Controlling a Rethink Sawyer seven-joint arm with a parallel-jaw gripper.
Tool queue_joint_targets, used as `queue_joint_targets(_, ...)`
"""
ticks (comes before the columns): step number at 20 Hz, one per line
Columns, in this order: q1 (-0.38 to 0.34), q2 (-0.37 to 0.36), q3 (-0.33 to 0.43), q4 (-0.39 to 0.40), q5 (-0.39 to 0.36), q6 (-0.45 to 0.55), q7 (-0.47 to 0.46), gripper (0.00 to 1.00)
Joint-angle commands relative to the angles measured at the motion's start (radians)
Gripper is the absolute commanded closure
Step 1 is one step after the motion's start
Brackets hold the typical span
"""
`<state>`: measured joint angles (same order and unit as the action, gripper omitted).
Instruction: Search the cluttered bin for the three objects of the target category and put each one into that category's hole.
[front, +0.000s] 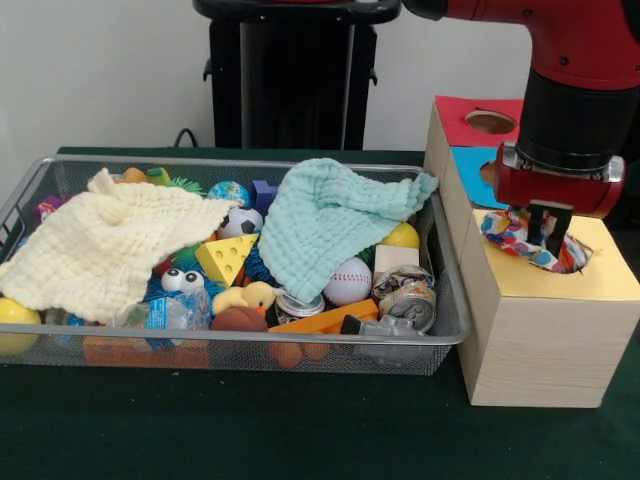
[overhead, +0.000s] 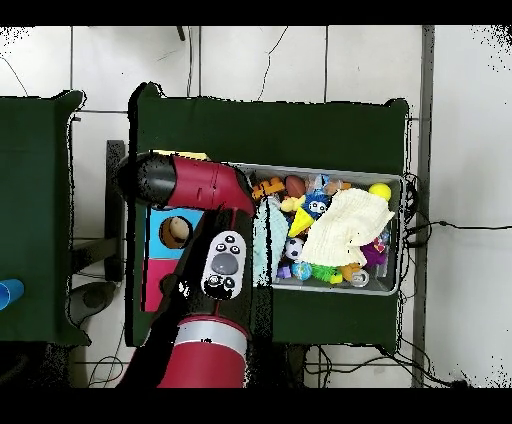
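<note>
Right now the red and black arm (front: 560, 60) fills the upper right of the front view, coming down over the pale wooden box (front: 545, 340) at the right edge. Across the left and centre sits the wire mesh bin (front: 445, 345), heaped with toys. Draped over its left half is the cream waffle cloth (front: 95, 250); the mint-green waffle cloth (front: 330, 225) lies over the upper centre, one corner reaching the bin's right rim.

At the yellow-topped box, the gripper (front: 547, 235) hangs right over the hole (front: 580, 262), and the dotted white cloth (front: 508, 238) is bunched there, partly down inside and partly spilling over the left edge. I cannot tell whether the fingers are apart or pinching the cloth.

Smaller things in the bin: a baseball (front: 348, 281), a soccer ball (front: 240, 221), a cheese wedge (front: 227, 258), a yellow duck (front: 250, 296).
</note>
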<state>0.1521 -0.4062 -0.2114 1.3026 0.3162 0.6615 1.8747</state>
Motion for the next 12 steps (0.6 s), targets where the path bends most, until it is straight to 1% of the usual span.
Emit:
queue_joint_targets(1, -0.022, -0.041, 0.036, 0.106, 0.020, 0.105, 0.204, 1.00)
queue_joint_targets(7, -0.028, -0.058, 0.048, 0.108, 0.034, 0.126, 0.206, 1.00)
queue_joint_targets(10, -0.035, -0.058, 0.046, 0.081, 0.034, 0.150, 0.204, 1.00)
queue_joint_targets(12, -0.035, -0.057, 0.052, 0.089, 0.036, 0.135, 0.202, 1.00)
